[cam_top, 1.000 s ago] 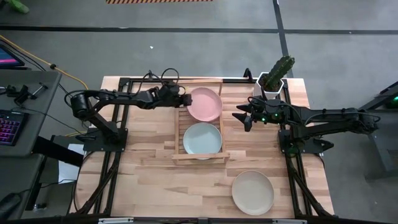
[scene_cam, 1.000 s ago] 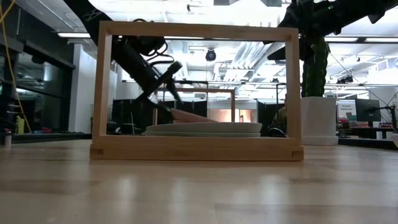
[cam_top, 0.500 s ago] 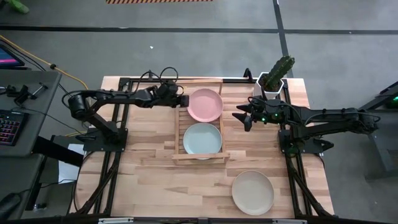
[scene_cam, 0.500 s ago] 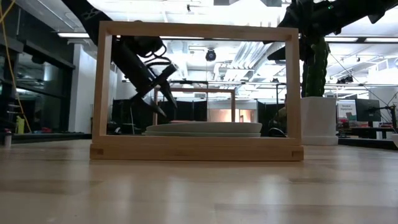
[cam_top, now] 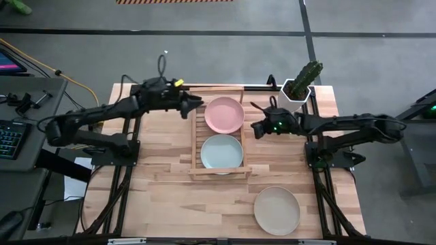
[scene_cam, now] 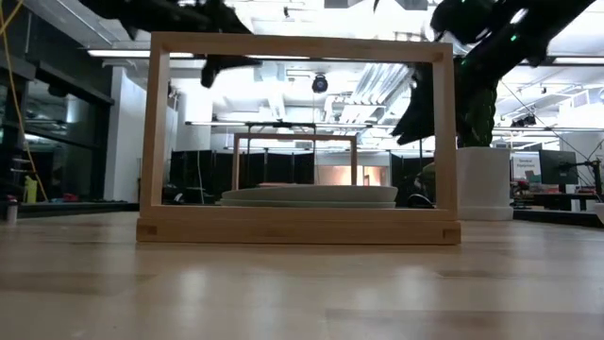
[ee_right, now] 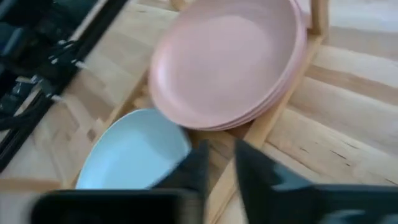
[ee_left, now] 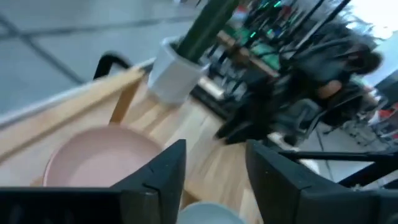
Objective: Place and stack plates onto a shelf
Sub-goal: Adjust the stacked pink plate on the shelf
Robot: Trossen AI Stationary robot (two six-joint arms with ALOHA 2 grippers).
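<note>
The wooden shelf [cam_top: 219, 172] lies mid-table. A stack of pink plates [cam_top: 225, 114] rests on its far half and pale blue-green plates [cam_top: 221, 151] on its near half. The cream plate [cam_top: 276, 209] lies flat on the tabletop at the near right. My left gripper [cam_top: 196, 103] is open and empty, raised above the shelf's far-left corner; the pink stack shows below it [ee_left: 99, 158]. My right gripper [cam_top: 256, 127] hovers just right of the shelf beside the pink stack [ee_right: 227, 62]; a narrow gap shows between its fingers, and it holds nothing.
A white pot with a cactus [cam_top: 298, 94] stands at the table's far right corner, just behind my right arm. The shelf's upright end frame [scene_cam: 297, 47] fills the low view. Bare wood lies at the near left [cam_top: 157, 197].
My left gripper has let go of the top pink plate, whose raised left edge has settled flat onto the stack. It has then risen clear of the shelf. My right gripper has moved a little toward the shelf and lower.
</note>
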